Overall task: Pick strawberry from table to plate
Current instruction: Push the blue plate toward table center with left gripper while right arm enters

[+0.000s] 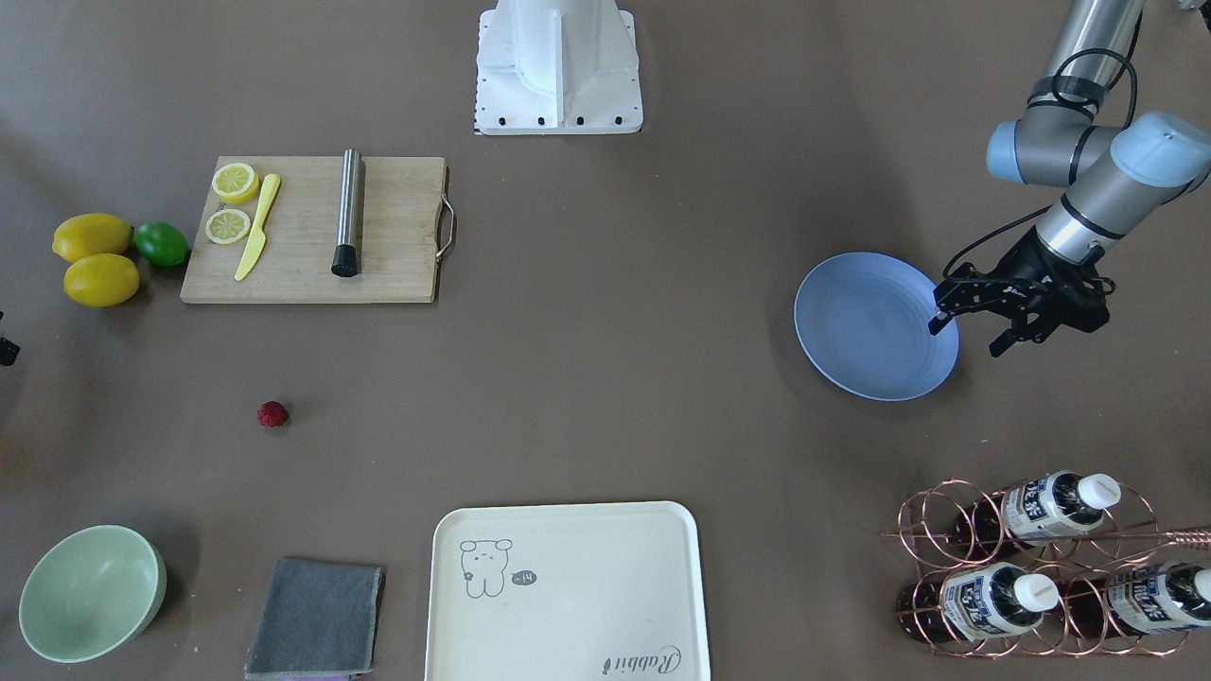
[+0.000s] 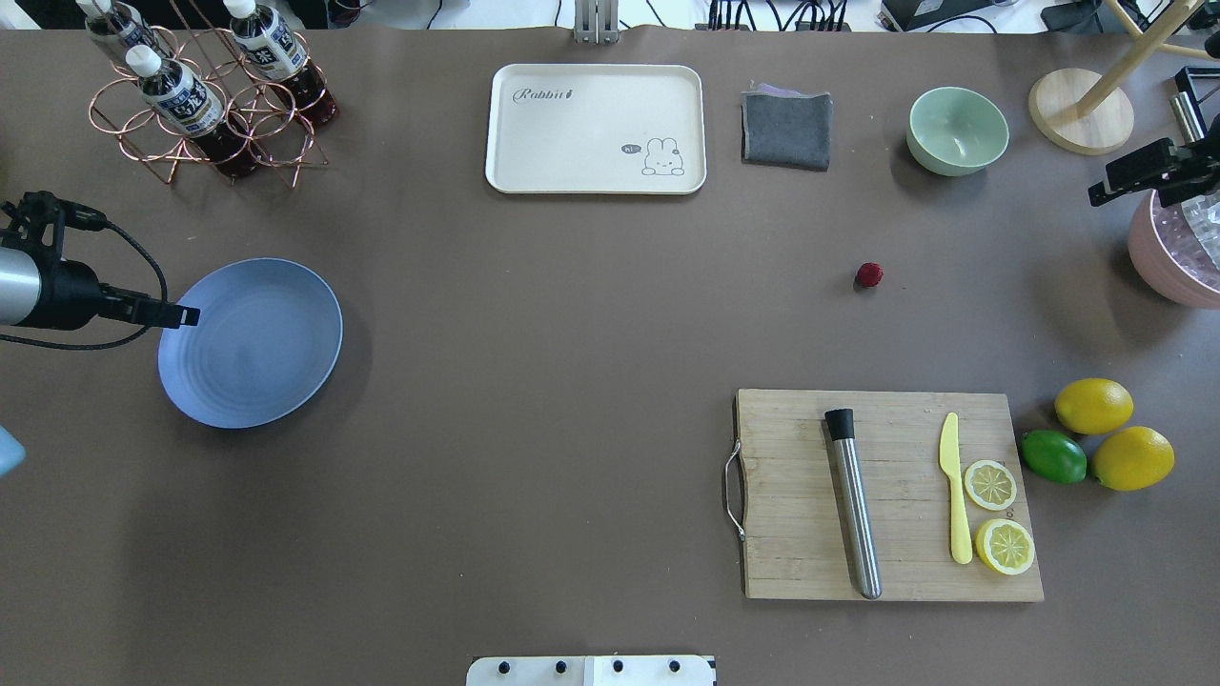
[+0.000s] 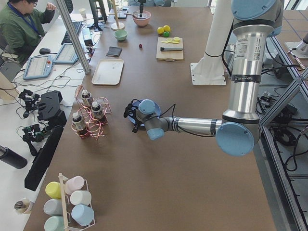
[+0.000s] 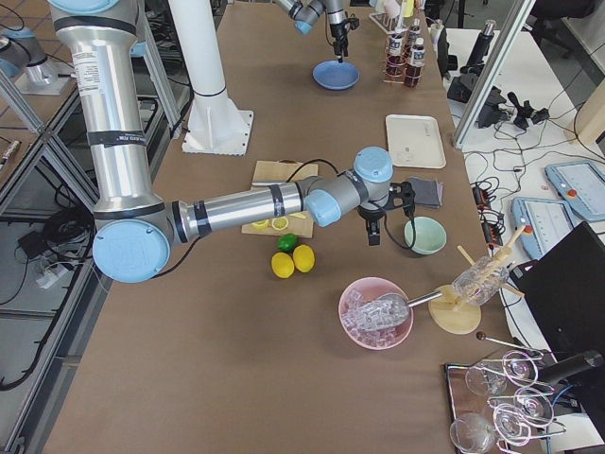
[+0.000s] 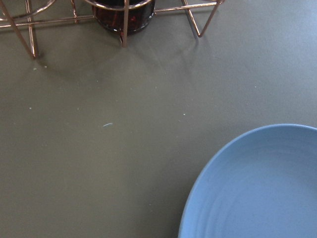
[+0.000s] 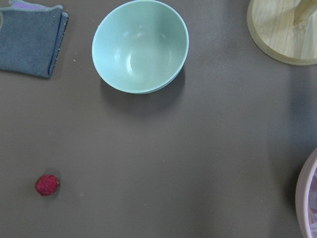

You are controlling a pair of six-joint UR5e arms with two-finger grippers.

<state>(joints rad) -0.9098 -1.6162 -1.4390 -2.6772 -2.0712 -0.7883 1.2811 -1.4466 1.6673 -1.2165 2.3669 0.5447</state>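
Note:
The strawberry [image 1: 272,413] [image 2: 868,275], a small dark-red berry, lies alone on the brown table [image 2: 572,333], and the right wrist view has it at lower left [image 6: 47,184]. The light-blue plate [image 1: 866,322] [image 2: 257,343] [image 5: 262,193] sits far across the table and holds nothing. My left gripper [image 1: 967,337] [image 2: 179,315] hovers open and empty over the plate's rim. My right gripper [image 2: 1139,173] hangs above the table between the green bowl and a pink bowl, well off from the berry. Its jaws stand open.
A wooden cutting board [image 2: 891,495] carries lemon slices, a yellow knife and a metal cylinder. Two lemons and a lime [image 2: 1053,455] lie beside it. Green bowl [image 2: 957,131], grey cloth [image 2: 786,130], cream tray [image 2: 596,129], bottle rack [image 2: 205,95], pink bowl [image 2: 1177,252].

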